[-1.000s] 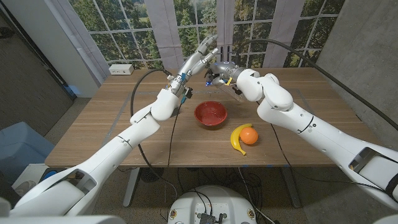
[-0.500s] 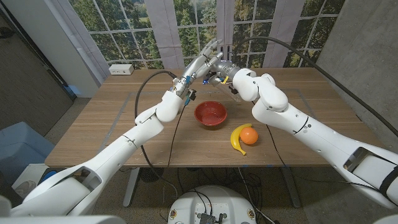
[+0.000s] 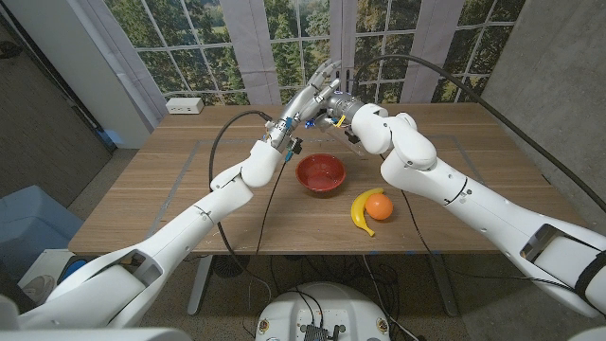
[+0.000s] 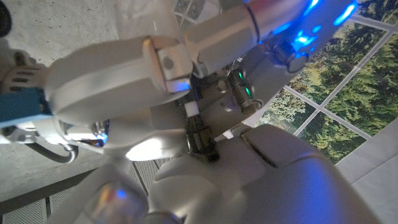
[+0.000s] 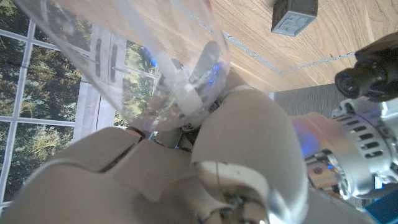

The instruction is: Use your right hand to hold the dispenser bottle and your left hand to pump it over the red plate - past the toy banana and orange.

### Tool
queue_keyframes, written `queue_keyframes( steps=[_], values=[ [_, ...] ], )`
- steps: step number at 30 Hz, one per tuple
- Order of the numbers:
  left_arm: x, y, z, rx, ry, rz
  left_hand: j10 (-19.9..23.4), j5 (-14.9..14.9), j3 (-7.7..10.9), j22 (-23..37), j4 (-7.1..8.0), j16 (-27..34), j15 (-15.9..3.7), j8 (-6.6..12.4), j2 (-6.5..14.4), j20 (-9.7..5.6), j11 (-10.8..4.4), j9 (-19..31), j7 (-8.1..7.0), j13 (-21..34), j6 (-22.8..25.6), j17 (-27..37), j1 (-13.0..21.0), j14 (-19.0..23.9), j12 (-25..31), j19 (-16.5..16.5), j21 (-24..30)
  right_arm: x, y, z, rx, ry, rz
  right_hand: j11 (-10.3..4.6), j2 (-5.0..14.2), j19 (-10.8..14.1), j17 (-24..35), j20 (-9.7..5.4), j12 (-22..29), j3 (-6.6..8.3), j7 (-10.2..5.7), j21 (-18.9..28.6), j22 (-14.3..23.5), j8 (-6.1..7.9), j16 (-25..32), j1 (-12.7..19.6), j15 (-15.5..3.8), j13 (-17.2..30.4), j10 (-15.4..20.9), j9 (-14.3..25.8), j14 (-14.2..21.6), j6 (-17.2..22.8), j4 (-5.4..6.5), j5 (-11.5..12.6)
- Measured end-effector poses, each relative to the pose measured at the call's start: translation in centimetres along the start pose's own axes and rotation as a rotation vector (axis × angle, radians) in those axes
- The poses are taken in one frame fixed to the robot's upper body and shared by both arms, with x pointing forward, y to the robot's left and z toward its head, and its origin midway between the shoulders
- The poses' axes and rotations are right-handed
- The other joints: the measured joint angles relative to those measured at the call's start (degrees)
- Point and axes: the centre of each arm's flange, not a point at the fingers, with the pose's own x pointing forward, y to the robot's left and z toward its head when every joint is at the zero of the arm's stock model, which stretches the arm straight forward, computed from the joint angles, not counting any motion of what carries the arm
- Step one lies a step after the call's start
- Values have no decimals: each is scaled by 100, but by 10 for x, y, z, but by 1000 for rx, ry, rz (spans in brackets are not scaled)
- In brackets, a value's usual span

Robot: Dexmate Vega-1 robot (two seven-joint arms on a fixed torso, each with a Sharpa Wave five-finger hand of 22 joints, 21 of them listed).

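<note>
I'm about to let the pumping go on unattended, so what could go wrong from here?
The hands meet beyond the red bowl, not plainly above it, so whatever is pumped might land on the table. The right hand holds the clear bottle tilted, so a push from the left hand could make it slip. The two hands sit crowded together and may knock each other.

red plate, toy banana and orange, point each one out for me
red plate (image 3: pixel 308 180), head view, on its near left rim
toy banana (image 3: pixel 359 216), head view, on its yellow lower curve
orange (image 3: pixel 380 206), head view, on the middle of the fruit
</note>
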Motion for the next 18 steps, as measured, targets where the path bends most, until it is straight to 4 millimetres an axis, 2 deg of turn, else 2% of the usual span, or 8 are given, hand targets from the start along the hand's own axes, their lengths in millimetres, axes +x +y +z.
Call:
queue_keyframes(
  steps=[18],
  values=[
    [1,-10,-3,-76,0,-33,33,0,-24,0,-24,0,31,-1,0,0,-29,1,0,0,-1,1,0,31,0,0,0,0,0,1,7,-17,3,0,0,-20,-1,21,0,0,0,64,1,0,-45,0,21,6,-1,0,19,0,0,0]
  ],
)
